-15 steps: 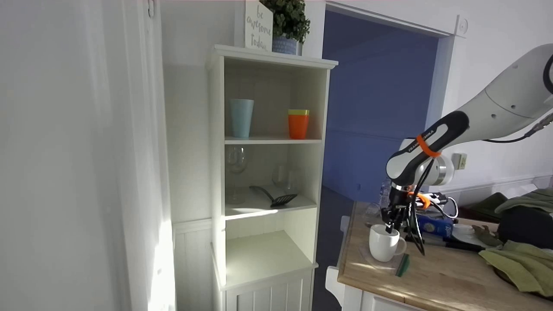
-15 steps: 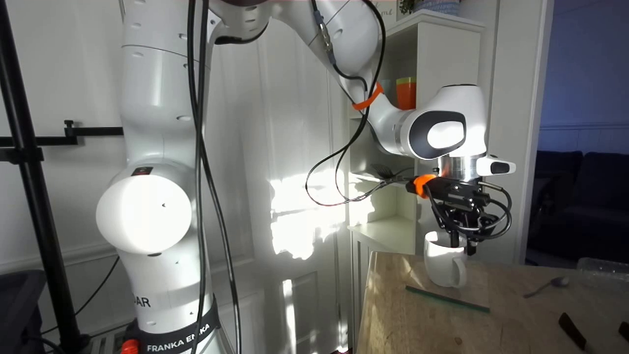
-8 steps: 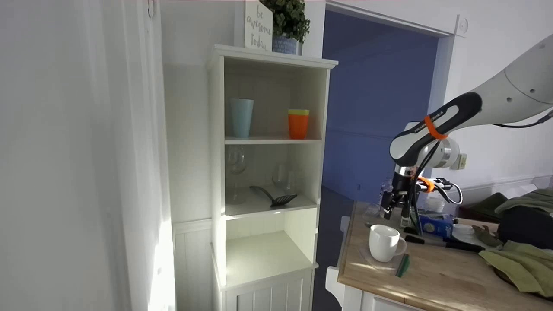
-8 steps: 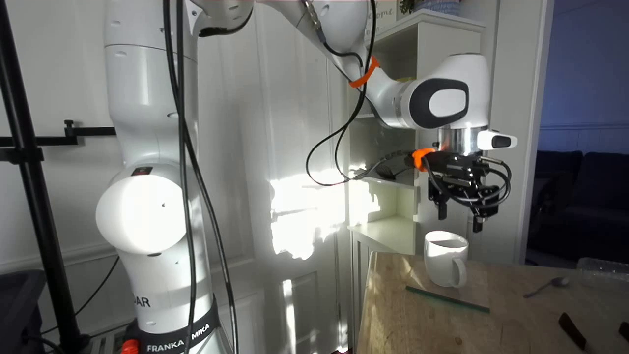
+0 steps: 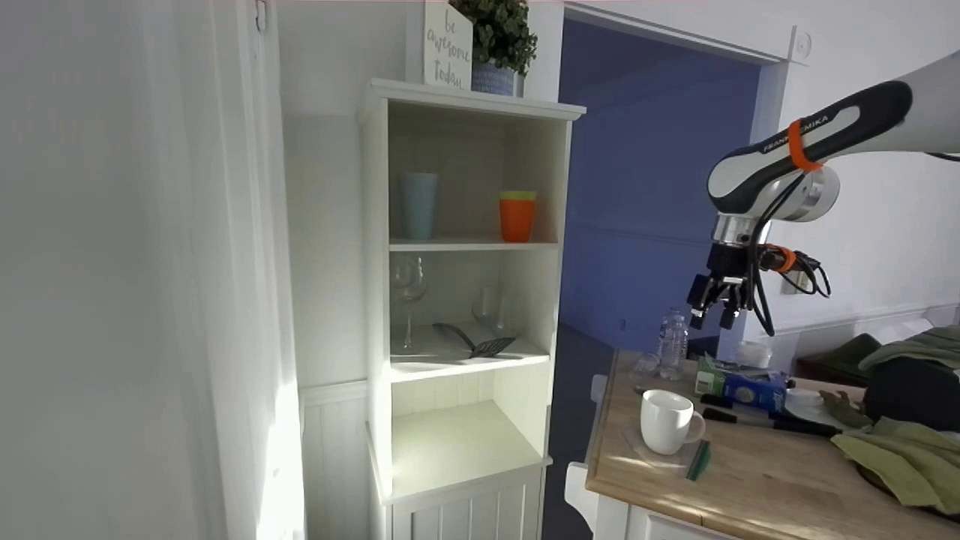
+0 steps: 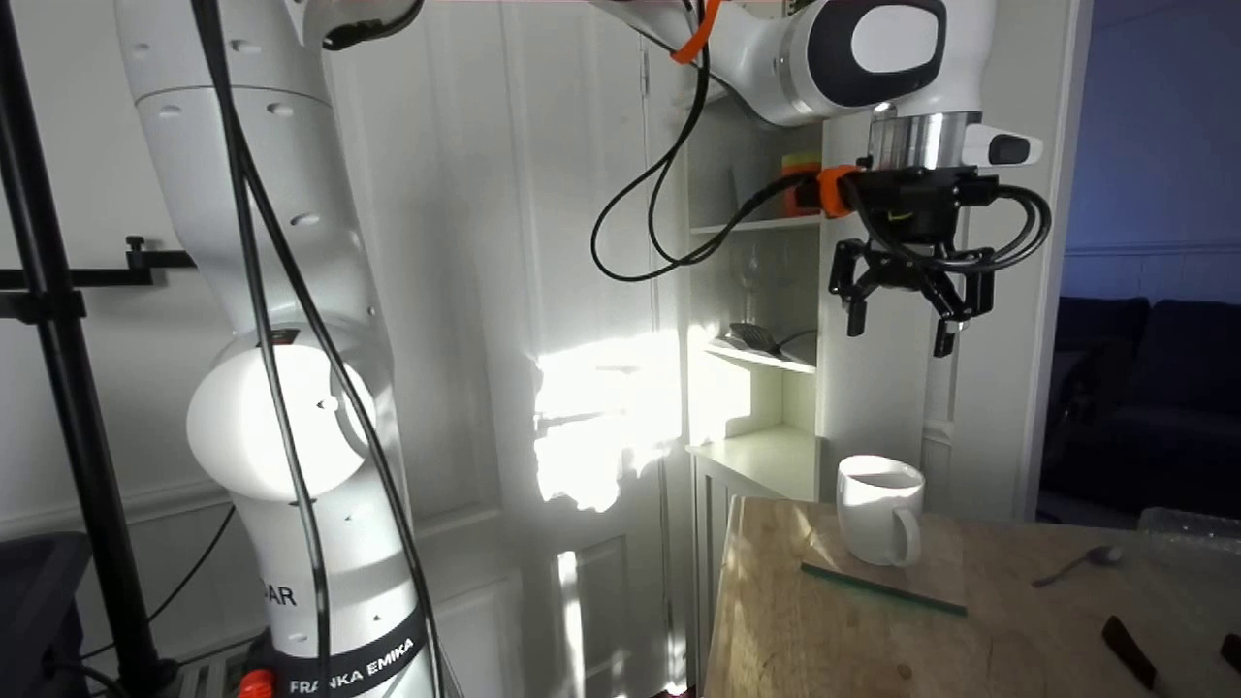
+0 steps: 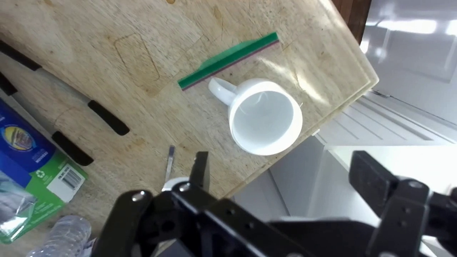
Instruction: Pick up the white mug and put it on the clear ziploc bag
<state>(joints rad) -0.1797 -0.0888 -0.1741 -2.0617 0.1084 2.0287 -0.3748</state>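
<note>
The white mug [image 7: 266,119] stands upright on the clear ziploc bag [image 7: 228,61], whose green zip strip lies just past the handle. In both exterior views the mug [image 5: 664,426] sits near a corner of the wooden table, and much of the bag is too transparent to trace. High above the mug, well clear of its rim, hangs my gripper [image 6: 900,335]. Its fingers are spread wide in the wrist view, with nothing held between them; the gripper [image 7: 281,166] points down toward the table's edge.
Black-handled knives [image 7: 107,116], a blue and green box [image 7: 25,142] and a clear plastic bottle [image 5: 673,345] share the table [image 5: 795,480]. A spoon [image 6: 1081,562] lies there too. The white shelf [image 5: 469,367] stands beyond the table's edge, and green cloth [image 5: 900,465] covers one side.
A second ago my gripper was down at the mug's rim, its fingers closer together. It has spread its fingers and risen straight up, leaving the mug standing in the same place.
</note>
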